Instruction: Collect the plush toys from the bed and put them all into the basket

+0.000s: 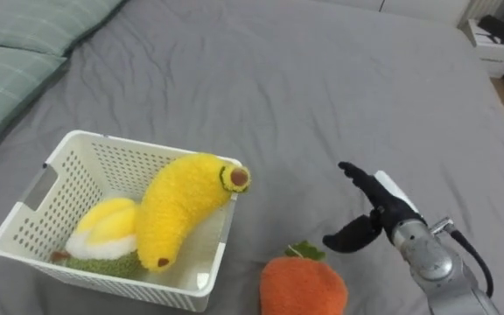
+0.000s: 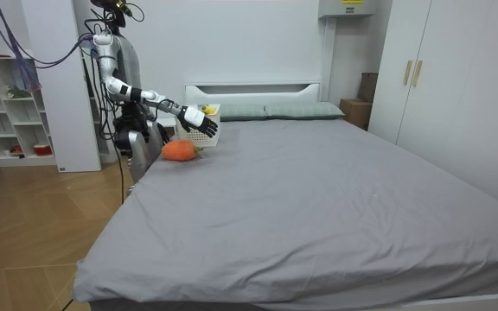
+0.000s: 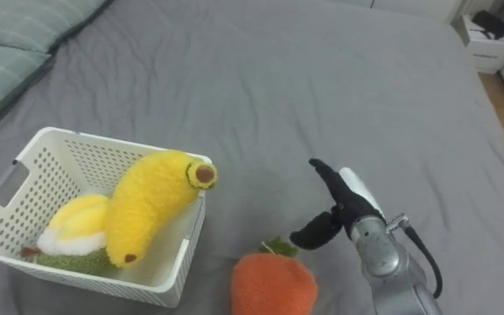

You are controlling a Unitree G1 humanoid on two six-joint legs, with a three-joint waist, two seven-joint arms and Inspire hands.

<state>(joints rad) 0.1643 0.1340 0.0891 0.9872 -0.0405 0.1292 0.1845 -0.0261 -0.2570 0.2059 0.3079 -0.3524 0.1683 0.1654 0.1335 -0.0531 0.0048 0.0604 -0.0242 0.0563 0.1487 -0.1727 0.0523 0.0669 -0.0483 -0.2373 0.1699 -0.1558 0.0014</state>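
The dark fingers (image 1: 358, 178) of the right hand (image 1: 381, 213) are straight and point away from the robot, towards the middle of the bed. The thumb (image 1: 346, 237) stands apart from them and angles down towards the robot's left. The hand is spread and holds nothing. Its white back faces up and to the right, and the silver wrist and forearm run back to the lower right of the eye views. In the room view the arm reaches out forward from the shoulder, and the hand (image 2: 202, 122) hangs above the grey-sheeted bed (image 1: 322, 87) near its side edge.

A round orange plush toy with green leaves (image 1: 303, 285) lies on the sheet just beside the thumb, to its lower left and apart from it, close to the bed's near edge. Further left stands a white perforated plastic basket (image 1: 103, 142). In it a long yellow plush banana (image 1: 178, 210) leans with its brown-tipped end over the right rim. A smaller yellow, white and green plush (image 1: 103, 234) lies beside the banana on the basket's floor.

Pale green pillows (image 1: 16, 48) lie at the bed's head, at the far left. The robot stands at the side of the bed near them.
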